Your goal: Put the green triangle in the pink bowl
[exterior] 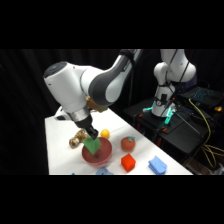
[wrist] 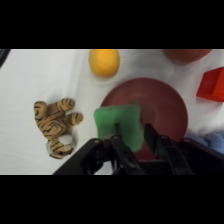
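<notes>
Wrist view: pincer (wrist: 134, 136) pinches the green triangle (wrist: 119, 125) above the pink bowl (wrist: 167, 102).

Claw (exterior: 92, 135) w/ green triangle (exterior: 92, 145) just above pink bowl (exterior: 98, 155), mid-table.

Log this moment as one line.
end effector: shut on green triangle | position: above pink bowl | release: not yet
</notes>
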